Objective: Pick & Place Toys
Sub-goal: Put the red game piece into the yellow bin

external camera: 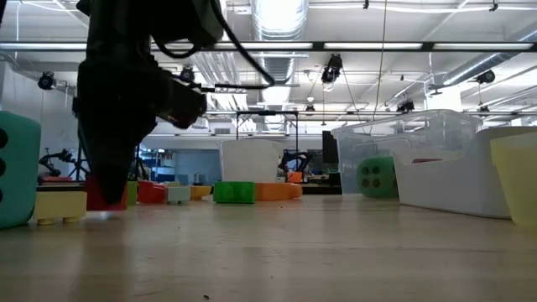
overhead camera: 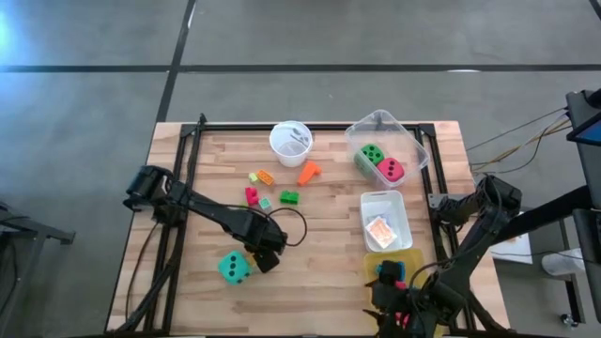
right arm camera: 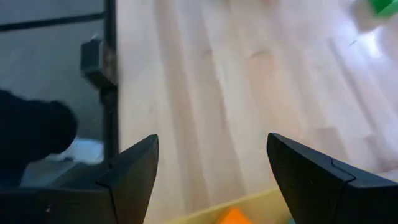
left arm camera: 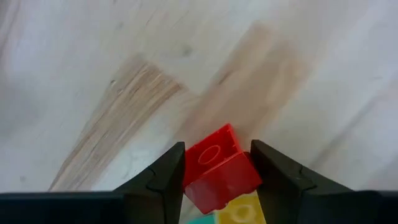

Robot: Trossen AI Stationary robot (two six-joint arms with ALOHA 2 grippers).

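Red block (left arm camera: 219, 168) pinched between the left gripper's (left arm camera: 217, 163) dark fingers, a yellow block (left arm camera: 239, 212) just beneath it in the left wrist view; gripper low over the wooden table (overhead camera: 319, 263), near its front edge, with the teal die (overhead camera: 235, 268) just beside it; the low view shows the same die (external camera: 18, 172) at the picture's left edge, a pale yellow block (external camera: 59, 208) against it.

Right gripper (overhead camera: 394, 299) is moving at the front right corner over the yellow bin (overhead camera: 373, 266) — fingers spread wide, nothing between them.

Mid-table: loose blocks scattered — magenta (overhead camera: 252, 195), green (overhead camera: 289, 197), orange (overhead camera: 308, 173), a small yellow-and-orange pair (overhead camera: 261, 176); white rectangular bin (overhead camera: 400, 218) to their right holding a small card pack (overhead camera: 379, 231).

Far side: white round cup (overhead camera: 290, 142); beside it the clear bin (overhead camera: 413, 143), tilted, with the green die (overhead camera: 369, 157) and red-pink die (overhead camera: 391, 170) inside, touching.
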